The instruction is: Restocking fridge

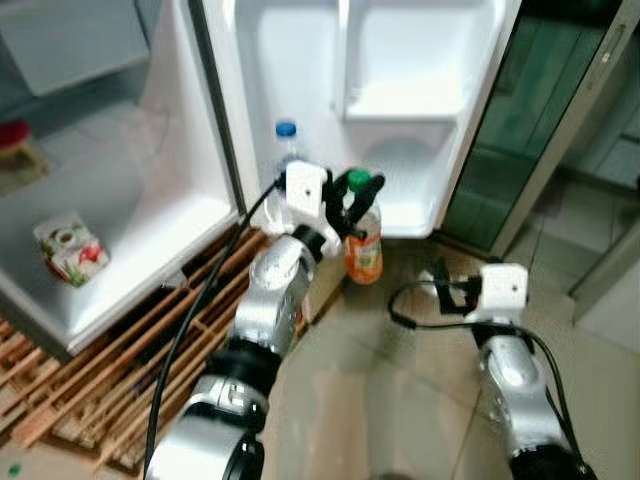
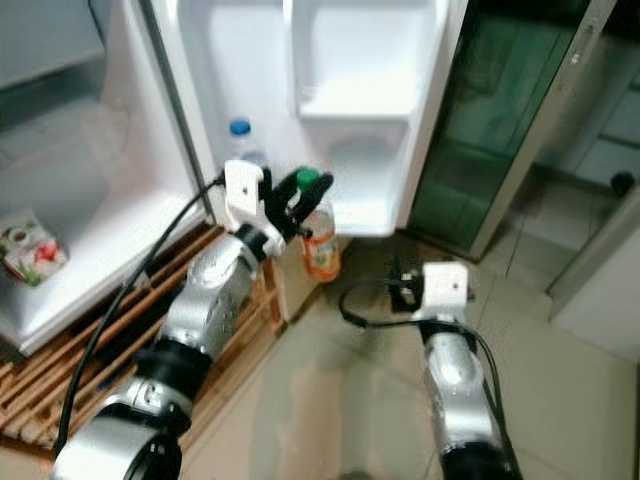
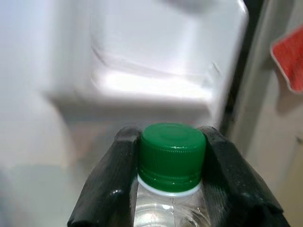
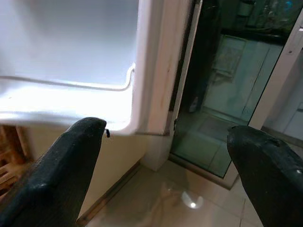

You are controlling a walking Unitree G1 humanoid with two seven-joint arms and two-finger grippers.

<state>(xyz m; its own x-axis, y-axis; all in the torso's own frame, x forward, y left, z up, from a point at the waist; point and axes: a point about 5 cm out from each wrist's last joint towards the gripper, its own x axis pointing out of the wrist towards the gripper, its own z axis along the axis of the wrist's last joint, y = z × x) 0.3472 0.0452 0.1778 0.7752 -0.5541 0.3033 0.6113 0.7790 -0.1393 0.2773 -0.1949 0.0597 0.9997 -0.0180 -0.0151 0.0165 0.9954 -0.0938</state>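
Gripping the clear plastic bottle with green cap and orange label (image 1: 363, 243) at its neck, left hand (image 1: 355, 205) clamped shut on it, held just before the open white fridge door's lowest shelf (image 1: 405, 215). Right hand (image 4: 165, 156) spread wide, empty, near that door's edge.

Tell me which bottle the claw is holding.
The green-capped bottle with the orange label, gripped at the neck by the left claw. The blue-capped bottle stands untouched in the fridge door behind it.

Lower door shelf (image 1: 415, 215) open at right; blue-capped bottle (image 1: 287, 150) fills its left.
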